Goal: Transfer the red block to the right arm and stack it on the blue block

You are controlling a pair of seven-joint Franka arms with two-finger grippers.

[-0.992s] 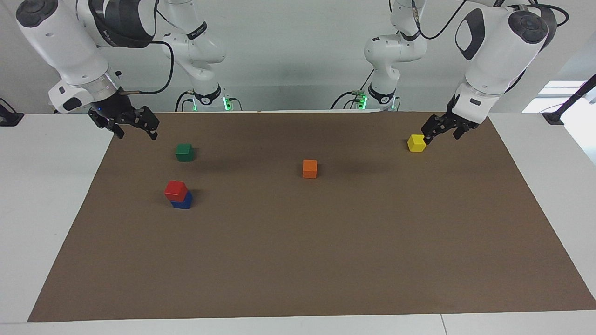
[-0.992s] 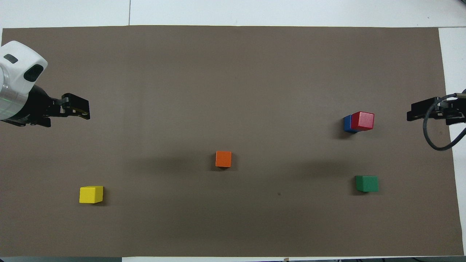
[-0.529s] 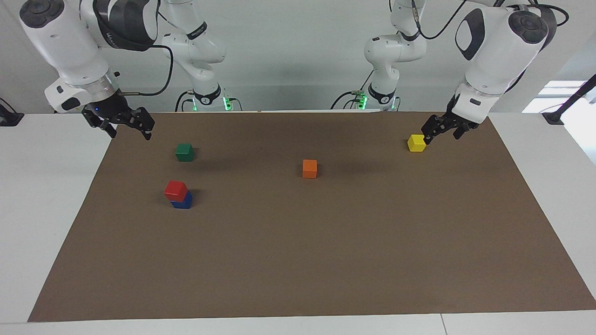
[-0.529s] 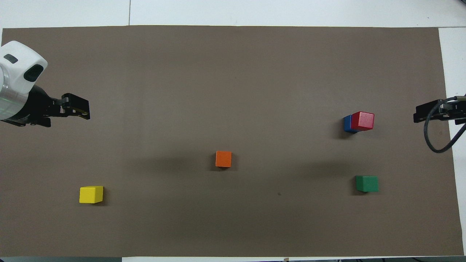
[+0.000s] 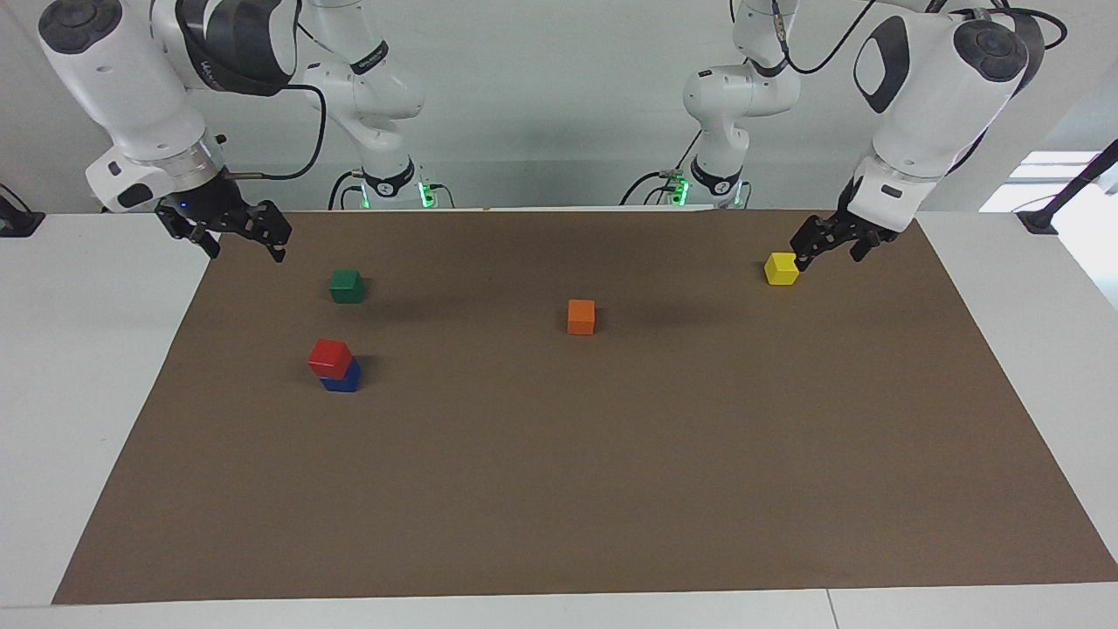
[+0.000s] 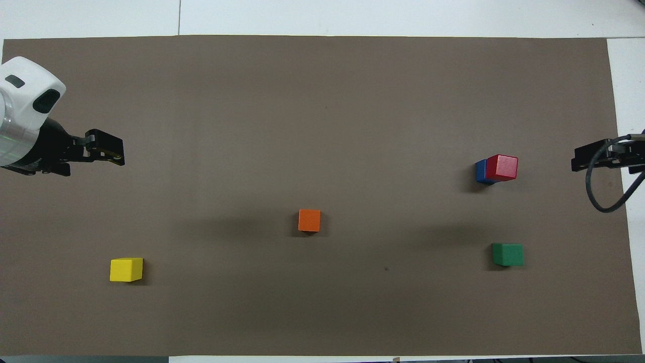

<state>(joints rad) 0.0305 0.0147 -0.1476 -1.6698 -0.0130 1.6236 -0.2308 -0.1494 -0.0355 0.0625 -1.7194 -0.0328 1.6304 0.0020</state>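
Observation:
The red block (image 5: 329, 355) sits on top of the blue block (image 5: 345, 378), slightly offset, toward the right arm's end of the brown mat. In the overhead view the red block (image 6: 503, 167) covers most of the blue block (image 6: 480, 171). My right gripper (image 5: 244, 245) is open and empty, in the air over the mat's edge at the right arm's end, apart from the stack; its tip shows in the overhead view (image 6: 584, 156). My left gripper (image 5: 830, 252) is open and empty over the mat's other end, and it also shows in the overhead view (image 6: 108, 154).
A green block (image 5: 347, 286) lies nearer to the robots than the stack. An orange block (image 5: 581, 316) lies mid-mat. A yellow block (image 5: 781, 268) lies beside the left gripper. The brown mat (image 5: 559, 489) covers the white table.
My right gripper has drawn back a little from the stack toward the mat's edge. The left arm and all blocks have not moved.

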